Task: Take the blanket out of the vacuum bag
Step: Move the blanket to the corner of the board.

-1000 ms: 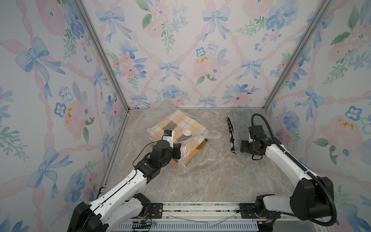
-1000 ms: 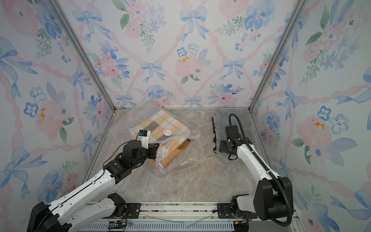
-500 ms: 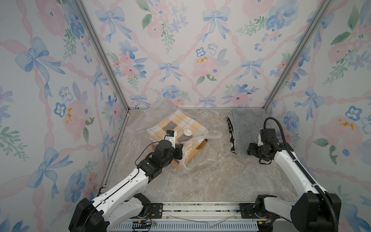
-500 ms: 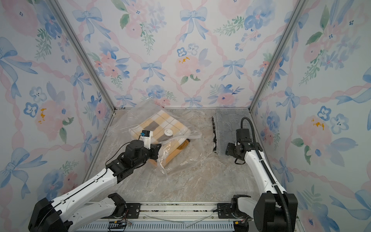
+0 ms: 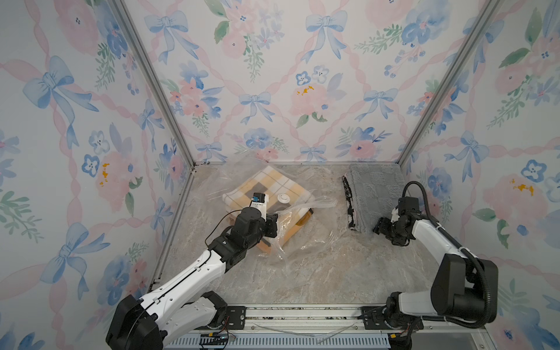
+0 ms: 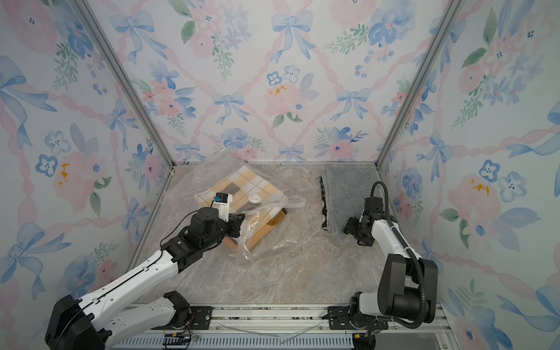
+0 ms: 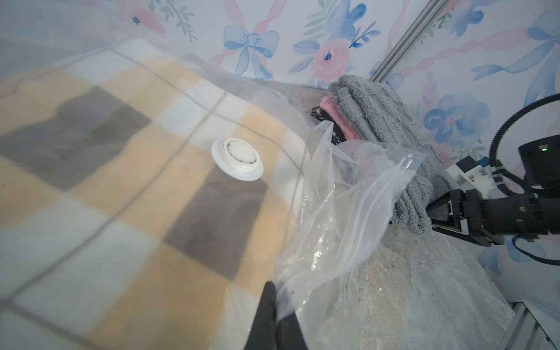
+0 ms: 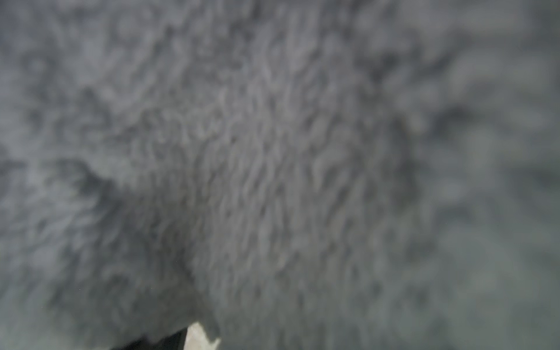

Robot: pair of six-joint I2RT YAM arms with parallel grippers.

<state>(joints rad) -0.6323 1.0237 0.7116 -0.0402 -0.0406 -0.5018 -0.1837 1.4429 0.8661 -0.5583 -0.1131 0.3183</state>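
Top views, bag: in both top views the bag (image 5: 304, 241) lies crumpled on the tabletop (image 5: 303, 281), left of centre. The checked blanket (image 5: 272, 185) appears to be wholly inside it, under the valve (image 5: 284, 198).
Top views, left grip: the left end effector (image 5: 274, 225) is clamped on loose film at the bag's near edge, beside the blanket's corner.
Top views, right side: the right end effector (image 5: 382, 226) is spread wide and empty at the near end of the grey cloth (image 5: 374, 194), well apart from the bag.
Top views, risk: only film is pinched and nothing holds the blanket. A pull would likely drag bag and blanket along together.
Left wrist, grip: the fingertips (image 7: 268, 298) pinch a thin fold of film, which could slip free or tear under load.
Left wrist, mouth: the zip strip (image 7: 406, 160) sags across the opening, so the blanket may snag on it coming out.
Right wrist, view: it shows only blurred grey pile and a sliver of tabletop, with no bag or blanket in sight.
Right wrist, risk: closing here would pick up the wrong cloth. A reach toward the bag's mouth would start with this camera blind.
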